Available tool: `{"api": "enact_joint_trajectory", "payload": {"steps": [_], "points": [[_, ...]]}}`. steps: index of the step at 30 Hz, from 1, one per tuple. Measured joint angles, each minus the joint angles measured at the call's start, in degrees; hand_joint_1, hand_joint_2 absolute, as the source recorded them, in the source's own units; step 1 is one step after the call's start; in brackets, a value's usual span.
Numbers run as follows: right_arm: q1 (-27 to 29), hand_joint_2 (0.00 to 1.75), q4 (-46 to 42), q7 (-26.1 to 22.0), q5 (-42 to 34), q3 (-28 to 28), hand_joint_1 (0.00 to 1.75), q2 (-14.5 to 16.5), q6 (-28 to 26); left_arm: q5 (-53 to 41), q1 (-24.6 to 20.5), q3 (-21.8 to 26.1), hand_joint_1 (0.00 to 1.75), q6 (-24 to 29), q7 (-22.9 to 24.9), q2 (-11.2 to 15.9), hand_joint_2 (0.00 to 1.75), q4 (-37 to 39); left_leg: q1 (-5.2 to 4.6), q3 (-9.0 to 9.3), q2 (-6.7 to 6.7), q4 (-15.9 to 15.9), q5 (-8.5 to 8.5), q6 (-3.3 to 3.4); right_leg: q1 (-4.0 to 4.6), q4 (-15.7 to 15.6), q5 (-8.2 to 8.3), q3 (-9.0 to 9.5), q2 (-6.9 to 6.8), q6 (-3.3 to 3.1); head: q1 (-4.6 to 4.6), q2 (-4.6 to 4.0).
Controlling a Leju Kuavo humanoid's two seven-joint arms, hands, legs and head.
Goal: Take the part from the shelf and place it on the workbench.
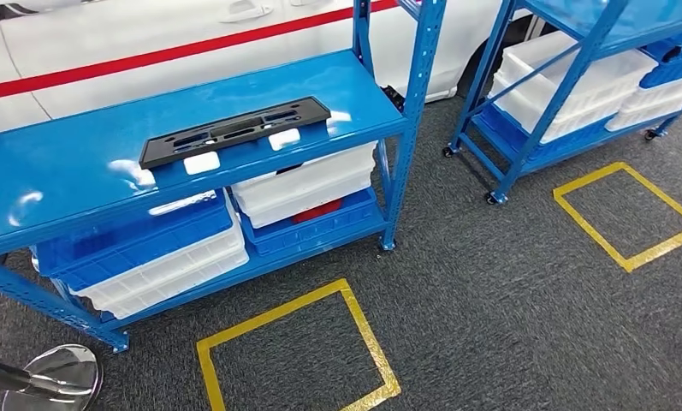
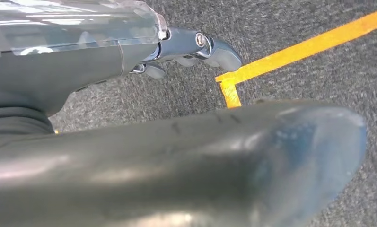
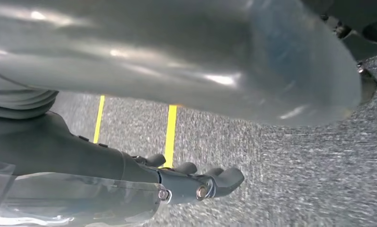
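The part is a long flat black plastic plate with several cut-outs. It lies across the top board of the near blue shelf, towards its front edge. My left hand hangs over the grey carpet, its fingers stretched out apart from the thick thumb, with nothing in it. My right hand also hangs above the carpet with its fingers extended and the thumb apart, holding nothing.
White bins and blue-and-white bins fill the lower boards. A second blue shelf on casters stands at the right. Yellow tape squares mark the carpet. A white car with a red stripe stands behind.
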Motion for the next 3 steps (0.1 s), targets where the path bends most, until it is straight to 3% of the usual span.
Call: {"api": "enact_joint_trajectory", "payload": {"steps": [1,3], "points": [[-0.1,0.0,0.0,0.0,0.0,0.0,0.0,0.0,0.0,0.0,0.0,0.0,0.0,0.0,0.0,0.0,0.0,0.0,-0.21,0.54,0.55,-1.2,0.08,0.4,0.13,0.0,-0.13,0.13,-0.48,0.29,0.0,0.0],[-0.2,0.0,0.0,0.0,0.1,0.0,0.0,0.0,0.0,0.1,0.0,0.0,0.0,-0.1,0.0,0.0,0.0,0.0,-0.43,0.34,-0.23,-1.3,0.04,0.9,0.2,0.0,-0.22,0.28,-1.15,0.7,-0.01,0.0]]}}
